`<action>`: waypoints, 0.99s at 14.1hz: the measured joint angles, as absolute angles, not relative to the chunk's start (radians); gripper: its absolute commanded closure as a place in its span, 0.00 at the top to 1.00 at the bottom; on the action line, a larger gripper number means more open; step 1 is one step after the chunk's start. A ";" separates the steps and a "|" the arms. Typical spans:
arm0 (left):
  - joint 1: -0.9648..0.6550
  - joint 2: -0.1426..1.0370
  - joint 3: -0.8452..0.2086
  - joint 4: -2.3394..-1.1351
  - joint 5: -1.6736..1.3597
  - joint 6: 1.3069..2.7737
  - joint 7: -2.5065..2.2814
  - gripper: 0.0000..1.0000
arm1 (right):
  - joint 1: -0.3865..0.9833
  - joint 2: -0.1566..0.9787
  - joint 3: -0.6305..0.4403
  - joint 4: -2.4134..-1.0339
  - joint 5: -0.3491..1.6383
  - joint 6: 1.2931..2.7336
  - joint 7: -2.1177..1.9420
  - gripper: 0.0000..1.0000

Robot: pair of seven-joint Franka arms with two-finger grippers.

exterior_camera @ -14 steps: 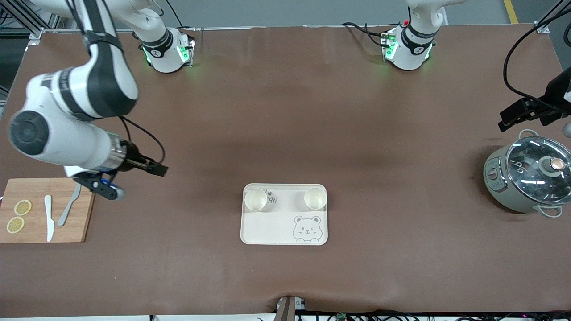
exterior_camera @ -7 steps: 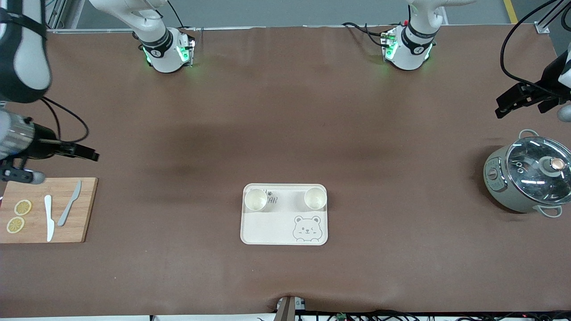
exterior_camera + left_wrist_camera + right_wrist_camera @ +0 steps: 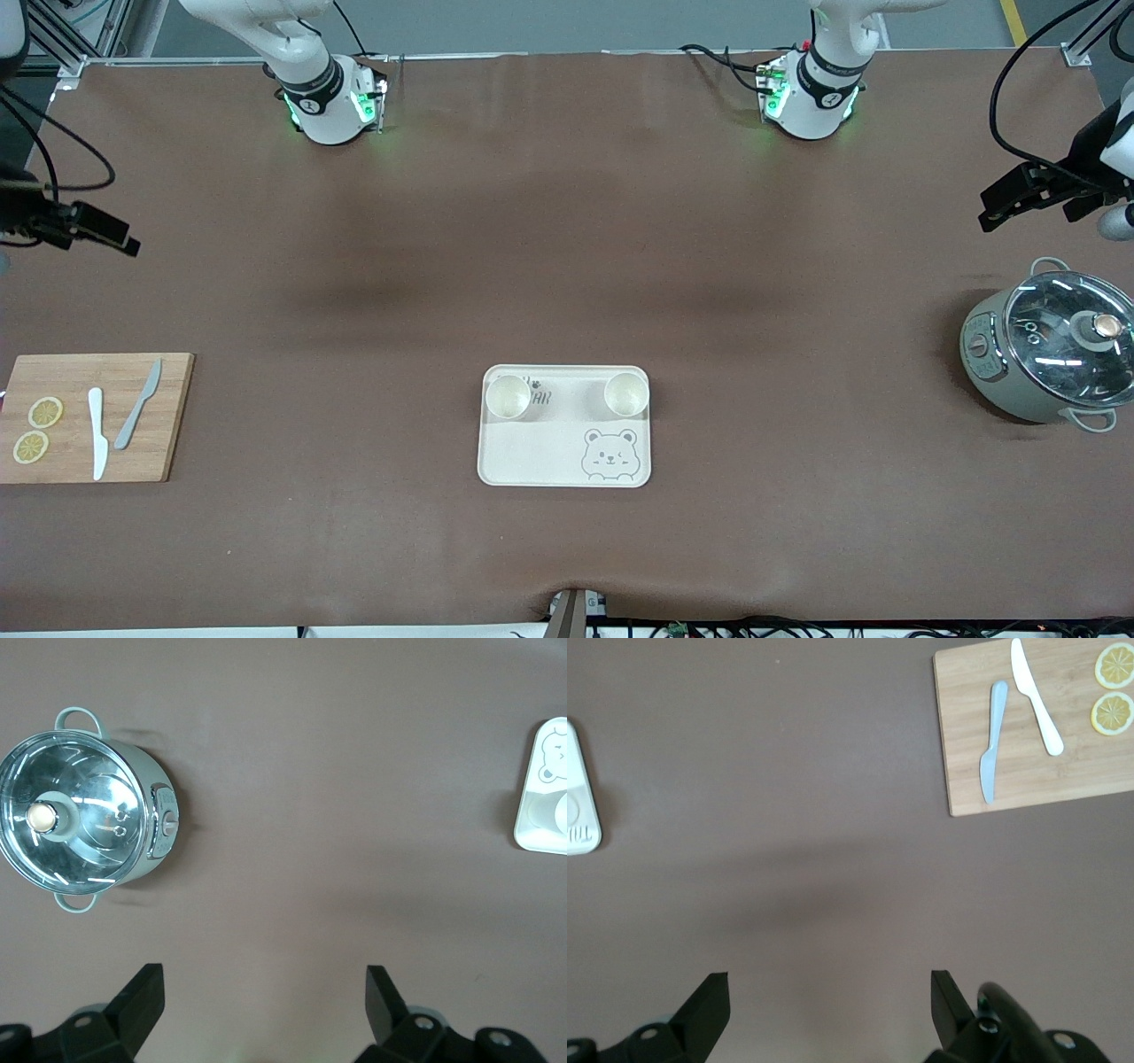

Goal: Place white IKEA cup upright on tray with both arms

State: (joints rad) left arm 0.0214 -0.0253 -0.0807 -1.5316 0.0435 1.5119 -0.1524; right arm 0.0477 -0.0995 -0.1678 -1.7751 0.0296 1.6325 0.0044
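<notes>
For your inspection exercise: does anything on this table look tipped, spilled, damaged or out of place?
Nothing stands out. Both cups stand upright on the tray. Left gripper and right gripper are open and empty.

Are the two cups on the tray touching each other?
Apart. The front view shows one cup and the other cup at separate corners of the tray, with bare tray and lettering between them.

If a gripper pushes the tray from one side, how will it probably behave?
The tray looks flat and thin, so it would probably slide on the brown table cover rather than tip. The two cups standing upright along one edge seem light and may wobble or topple.
</notes>
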 measured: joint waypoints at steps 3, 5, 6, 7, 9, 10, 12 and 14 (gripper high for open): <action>0.021 -0.031 -0.081 -1.532 0.044 1.509 -0.152 1.00 | 0.052 -0.129 -0.154 -1.787 0.017 1.639 -0.008 1.00; 0.021 -0.034 -0.080 -1.532 0.042 1.510 -0.152 1.00 | 0.057 -0.118 -0.150 -1.755 0.015 1.648 -0.008 1.00; 0.021 -0.035 -0.080 -1.532 0.039 1.512 -0.152 1.00 | 0.058 -0.107 -0.149 -1.723 0.015 1.642 -0.008 1.00; 0.021 -0.035 -0.080 -1.532 0.038 1.513 -0.152 1.00 | 0.060 -0.087 -0.148 -1.682 0.012 1.626 -0.008 1.00; 0.021 -0.035 -0.080 -1.532 0.034 1.518 -0.152 1.00 | 0.060 -0.022 -0.149 -1.582 -0.016 1.570 -0.008 1.00; 0.018 -0.035 -0.080 -1.530 0.025 1.527 -0.152 1.00 | 0.059 0.013 -0.150 -1.541 -0.029 1.552 -0.011 1.00; 0.013 -0.035 -0.081 -1.523 0.011 1.533 -0.152 1.00 | 0.058 0.057 -0.154 -1.503 -0.033 1.535 -0.013 1.00; 0.013 -0.035 -0.080 -1.521 0.011 1.533 -0.152 1.00 | 0.058 0.069 -0.154 -1.499 -0.035 1.521 -0.013 1.00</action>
